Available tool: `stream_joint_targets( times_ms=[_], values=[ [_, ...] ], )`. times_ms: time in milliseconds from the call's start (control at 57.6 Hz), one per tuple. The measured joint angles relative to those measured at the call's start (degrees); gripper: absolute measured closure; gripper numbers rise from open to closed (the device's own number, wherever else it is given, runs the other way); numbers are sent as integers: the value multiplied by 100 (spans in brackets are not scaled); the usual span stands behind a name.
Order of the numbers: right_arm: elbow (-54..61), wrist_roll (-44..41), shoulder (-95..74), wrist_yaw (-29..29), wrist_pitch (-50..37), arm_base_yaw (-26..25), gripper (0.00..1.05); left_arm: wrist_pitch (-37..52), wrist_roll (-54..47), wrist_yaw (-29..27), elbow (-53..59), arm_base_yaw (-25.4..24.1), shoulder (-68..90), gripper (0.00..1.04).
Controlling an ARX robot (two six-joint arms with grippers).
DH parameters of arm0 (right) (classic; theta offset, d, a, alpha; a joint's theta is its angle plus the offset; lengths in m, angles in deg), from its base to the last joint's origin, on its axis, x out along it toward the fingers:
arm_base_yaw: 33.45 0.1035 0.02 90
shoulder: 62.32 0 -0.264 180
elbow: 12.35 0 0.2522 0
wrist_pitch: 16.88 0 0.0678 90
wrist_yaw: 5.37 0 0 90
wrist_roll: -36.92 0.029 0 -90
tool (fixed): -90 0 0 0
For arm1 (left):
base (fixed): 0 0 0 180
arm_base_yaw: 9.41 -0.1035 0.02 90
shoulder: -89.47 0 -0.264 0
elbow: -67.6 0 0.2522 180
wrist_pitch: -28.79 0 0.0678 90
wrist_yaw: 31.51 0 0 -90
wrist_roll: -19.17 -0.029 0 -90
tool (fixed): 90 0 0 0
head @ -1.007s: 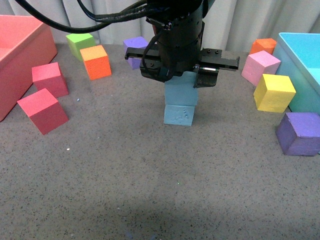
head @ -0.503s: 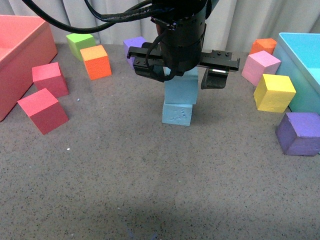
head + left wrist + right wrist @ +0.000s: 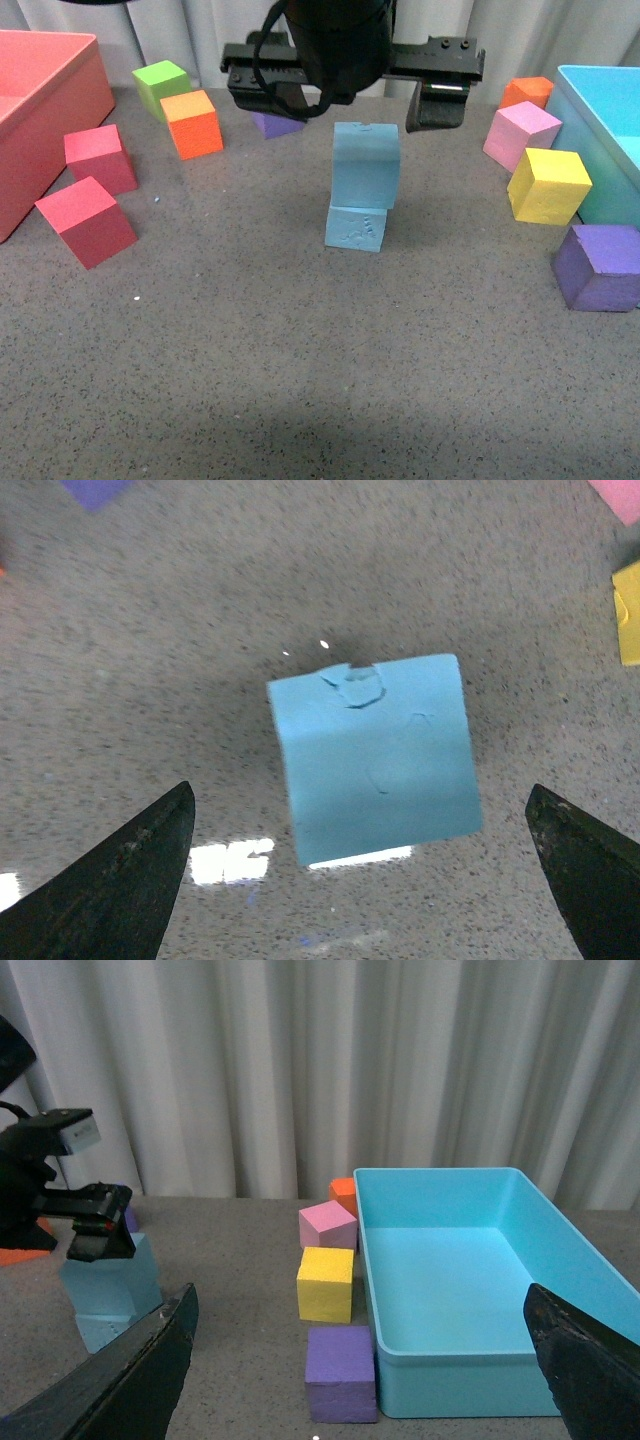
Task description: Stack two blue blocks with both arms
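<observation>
The two blue blocks stand as a small tower on the grey table. The upper blue block sits on the lower blue block, touching it, upright but turned a little about the vertical so its edges do not line up with those below. The lower one shows small embossed marks on the face toward the front camera. As cubes they have no long axis of their own; the stack's long axis runs straight up.

The left gripper hangs directly over the tower, jaws spread wide and holding nothing. Its fingers stand out to either side, clear of the block, with the top face just below the gap between them. The left wrist camera looks straight down on that top face: it lies midway between the two dark fingertips, well apart from both and slightly skewed to the line joining them. A small round dent marks one edge of the face.

The right gripper is well off to the side near the light-blue bin, its two fingertips far apart at the corners of its own view, jaws wide and empty. From there the tower shows far beyond one fingertip, under the left arm.
</observation>
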State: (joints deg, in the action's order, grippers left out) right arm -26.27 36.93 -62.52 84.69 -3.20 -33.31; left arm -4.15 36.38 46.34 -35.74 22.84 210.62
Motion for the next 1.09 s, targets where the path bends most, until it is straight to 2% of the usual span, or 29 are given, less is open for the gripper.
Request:
stream_joint_targets(
  times_ms=[17, 52, 104, 139, 174, 226, 312, 486, 798, 1094],
  values=[
    [0, 2, 0, 0, 0, 0, 10, 52, -4, -66, 48, 2, -33, 7],
    [0, 0, 0, 0, 0, 0, 10, 741, -258, -492, 413, 11, -186, 11],
    [0, 0, 0, 2, 0, 0, 10, 2632, -734, -1351, 1414, -39, -516, 22],
    [0, 0, 0, 4, 0, 0, 10, 3563, -1008, -1499, 1996, -101, -704, 27],
    [0, 0, 0, 2, 0, 0, 10, 4470, -1150, -1502, 2557, -186, -874, 32],
    [0, 2, 0, -13, 0, 0, 10, 6784, -1425, -1375, 3866, -490, -1309, 47],
    [0, 2, 0, -11, 0, 0, 10, 8021, -1565, -1128, 4977, -870, -2063, 64],
    [0, 0, 0, 4, 0, 0, 10, 8640, -1611, -525, 6570, -1460, -2966, 101],
    [0, 0, 0, 0, 0, 0, 10, 8408, -1672, 105, 7779, -2092, -4391, 101],
    [0, 0, 0, 0, 0, 0, 10, 7309, -1674, 640, 8577, -2638, -6255, 101]
  ],
)
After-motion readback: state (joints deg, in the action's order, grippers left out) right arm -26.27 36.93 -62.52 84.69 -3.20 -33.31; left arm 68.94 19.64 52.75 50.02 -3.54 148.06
